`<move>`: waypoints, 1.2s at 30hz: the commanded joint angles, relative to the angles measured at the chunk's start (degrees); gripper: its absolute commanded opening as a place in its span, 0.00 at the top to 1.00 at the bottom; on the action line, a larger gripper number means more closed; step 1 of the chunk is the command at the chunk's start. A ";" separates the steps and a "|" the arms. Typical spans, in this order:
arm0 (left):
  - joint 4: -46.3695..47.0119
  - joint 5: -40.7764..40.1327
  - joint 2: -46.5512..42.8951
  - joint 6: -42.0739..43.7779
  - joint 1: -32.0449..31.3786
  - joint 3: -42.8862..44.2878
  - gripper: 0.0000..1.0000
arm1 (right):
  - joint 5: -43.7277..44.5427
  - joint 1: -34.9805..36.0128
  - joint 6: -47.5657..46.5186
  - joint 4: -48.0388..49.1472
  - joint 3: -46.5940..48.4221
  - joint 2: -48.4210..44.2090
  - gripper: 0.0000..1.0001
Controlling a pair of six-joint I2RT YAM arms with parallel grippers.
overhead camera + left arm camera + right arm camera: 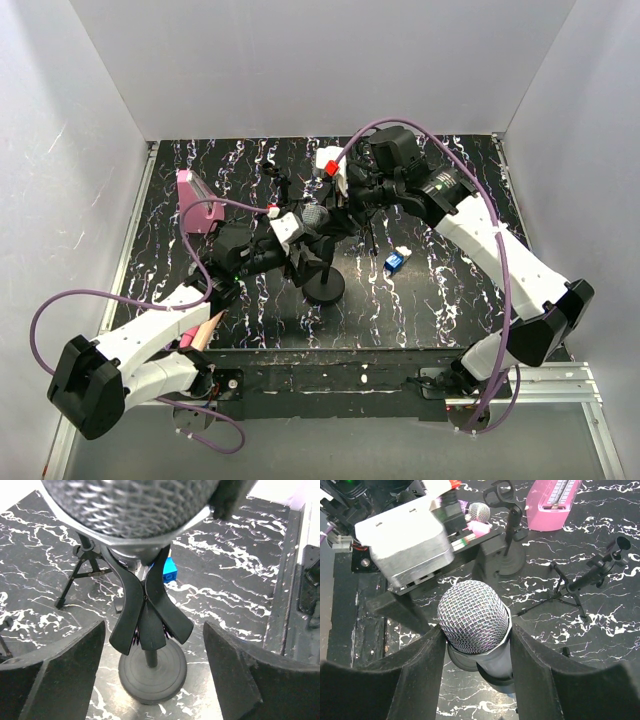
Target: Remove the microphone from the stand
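Two wrist views: right end effector [476, 632] clamps microphone [471, 611]; left end effector [155, 630] gapes.

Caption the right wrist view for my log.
Right claw closed on the mic; tripod and pink box behind.

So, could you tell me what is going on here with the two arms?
Both arms meet at the microphone, which sits in the clip of its stand at the middle of the table. The right tool has its fingers against both sides of the microphone head. The left tool is open, with a finger on either side of the stand and touching nothing. The microphone has not come off yet.
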 commanded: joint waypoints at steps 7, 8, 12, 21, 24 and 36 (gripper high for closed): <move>3.16 3.74 3.23 -3.74 -0.16 3.03 0.19 | 4.19 -0.47 4.57 4.19 -5.19 -4.92 0.92; 3.51 3.57 3.67 -3.92 -0.16 3.12 0.21 | 4.37 -0.47 4.83 4.19 -5.10 -4.92 0.92; 3.77 2.87 4.81 -3.39 -0.25 3.03 0.28 | 4.98 -0.47 5.19 4.10 -4.40 -4.65 0.92; 8.17 -3.82 5.43 -6.56 -0.08 2.33 0.21 | 4.81 -0.47 5.98 3.75 -4.66 -4.65 0.93; 7.99 -2.51 5.52 -6.29 -0.16 2.33 0.26 | 4.81 -0.47 6.15 3.84 -4.75 -4.57 0.93; 7.38 2.42 5.87 -3.58 -0.16 2.68 1.00 | 5.16 -0.91 7.38 3.31 -3.88 -4.57 0.97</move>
